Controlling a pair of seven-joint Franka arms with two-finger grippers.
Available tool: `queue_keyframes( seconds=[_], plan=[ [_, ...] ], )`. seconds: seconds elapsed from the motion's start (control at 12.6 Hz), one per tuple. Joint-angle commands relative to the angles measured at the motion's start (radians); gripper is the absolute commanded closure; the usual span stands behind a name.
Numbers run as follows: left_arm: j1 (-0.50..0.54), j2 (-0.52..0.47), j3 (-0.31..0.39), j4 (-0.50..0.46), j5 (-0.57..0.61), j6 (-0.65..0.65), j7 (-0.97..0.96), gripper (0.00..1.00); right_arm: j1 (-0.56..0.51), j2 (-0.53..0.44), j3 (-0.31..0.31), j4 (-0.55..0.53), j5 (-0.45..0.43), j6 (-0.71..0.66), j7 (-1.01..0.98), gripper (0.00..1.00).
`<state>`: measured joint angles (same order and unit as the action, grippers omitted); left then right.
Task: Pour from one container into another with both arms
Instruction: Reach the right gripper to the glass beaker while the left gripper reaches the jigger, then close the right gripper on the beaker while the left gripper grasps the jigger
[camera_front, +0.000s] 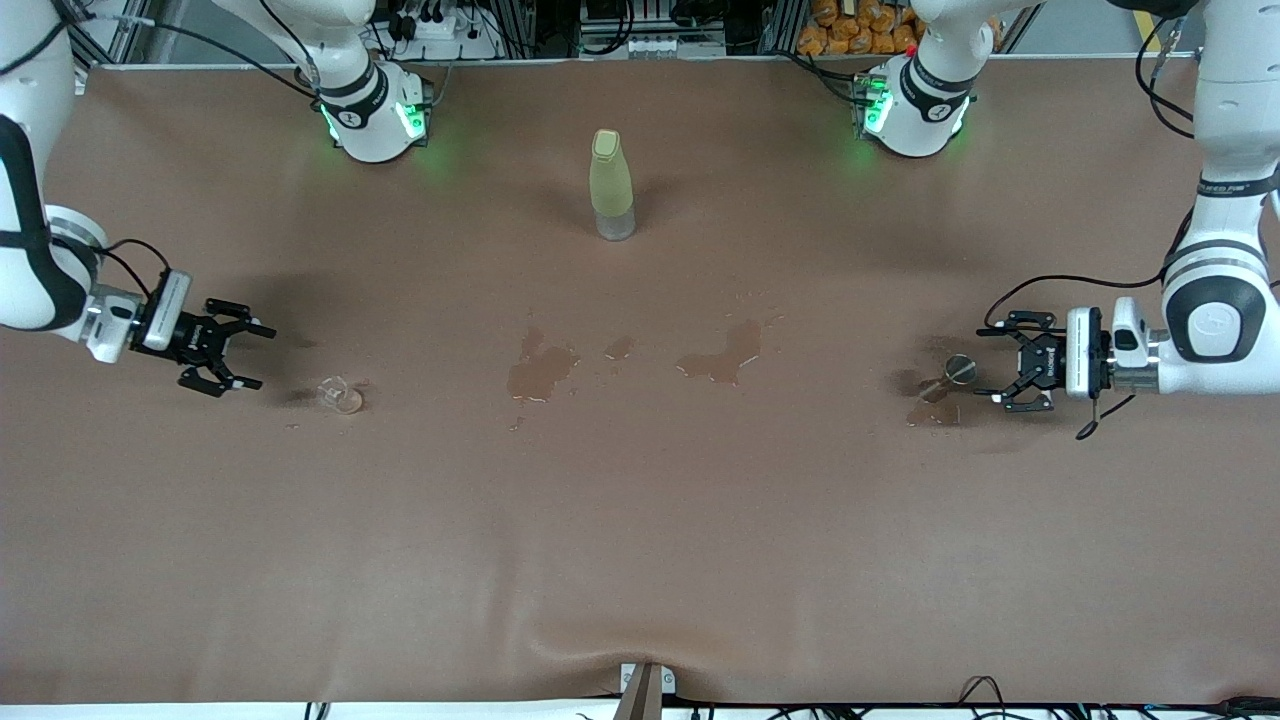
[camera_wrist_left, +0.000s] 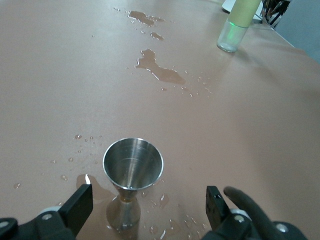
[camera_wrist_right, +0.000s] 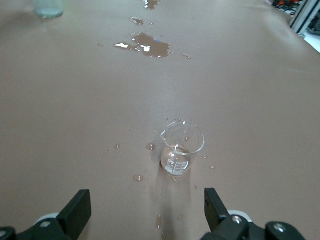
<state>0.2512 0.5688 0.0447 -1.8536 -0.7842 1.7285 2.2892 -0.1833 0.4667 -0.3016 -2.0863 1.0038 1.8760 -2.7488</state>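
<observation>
Standing on the tabletop: a tiny clear glass cup with a pouring lip (camera_front: 341, 395) upright toward the right arm's end, and a tiny shiny silver cone-shaped metal cup (camera_front: 952, 375) upright toward the left arm's end, the two well apart.
Tabletop: brown cloth-covered surface (camera_front: 640, 540), with a fold at its edge nearest the front camera.
Glass cup: appears nearly empty in the right wrist view (camera_wrist_right: 181, 148); small droplets lie around its foot.
Metal cup: its round rim faces up in the left wrist view (camera_wrist_left: 133, 162); a small wet patch (camera_wrist_left: 95, 187) touches its base.
Right pincer (camera_front: 235, 355): low over the tabletop just beside the glass cup, fingers spread wide and holding nothing; the cup sits ahead of the gap, apart from both fingers (camera_wrist_right: 76, 210).
Left pincer (camera_front: 1000, 362): low over the tabletop just beside the metal cup, fingers spread wide and holding nothing; the cup stands between the fingertips' line of reach, touching neither finger (camera_wrist_left: 80, 202).
Tall yellow-green bottle (camera_front: 611, 185): upright mid-table, farther from the front camera than both cups.
Spilled puddles (camera_front: 720, 355): dark wet patches between the two cups, nearer the front camera than the bottle.
</observation>
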Motion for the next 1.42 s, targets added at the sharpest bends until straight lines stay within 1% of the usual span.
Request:
queue_keyframes(
  seconds=[0.0,0.32,0.63,0.95,1.03,1.11,1.26,1.34],
  plan=[
    [0.003,0.04,-0.005,-0.002,-0.064,0.026,0.056,0.0,-0.028,0.081,0.009,0.014,0.114,-0.044,-0.164,0.0],
    [-0.006,0.056,-0.005,-0.002,-0.076,0.048,0.058,0.0,-0.038,0.168,0.009,0.018,0.234,-0.101,-0.242,0.0],
    [-0.012,0.083,-0.008,0.001,-0.122,0.066,0.075,0.0,-0.031,0.219,0.015,0.022,0.303,-0.136,-0.288,0.0],
    [-0.013,0.111,-0.008,0.001,-0.171,0.071,0.148,0.0,-0.025,0.25,0.021,0.026,0.364,-0.15,-0.327,0.0],
    [-0.013,0.111,-0.008,0.002,-0.173,0.071,0.15,0.0,-0.028,0.257,0.039,0.029,0.377,-0.149,-0.333,0.0],
    [-0.013,0.111,-0.008,0.004,-0.173,0.071,0.15,0.06,-0.027,0.265,0.041,0.032,0.381,-0.149,-0.333,0.0],
    [-0.012,0.111,-0.008,0.004,-0.173,0.071,0.15,0.11,-0.027,0.271,0.048,0.041,0.4,-0.15,-0.334,0.0],
    [-0.012,0.111,-0.008,0.002,-0.171,0.071,0.15,0.17,-0.027,0.276,0.055,0.045,0.404,-0.149,-0.339,0.0]
  ],
)
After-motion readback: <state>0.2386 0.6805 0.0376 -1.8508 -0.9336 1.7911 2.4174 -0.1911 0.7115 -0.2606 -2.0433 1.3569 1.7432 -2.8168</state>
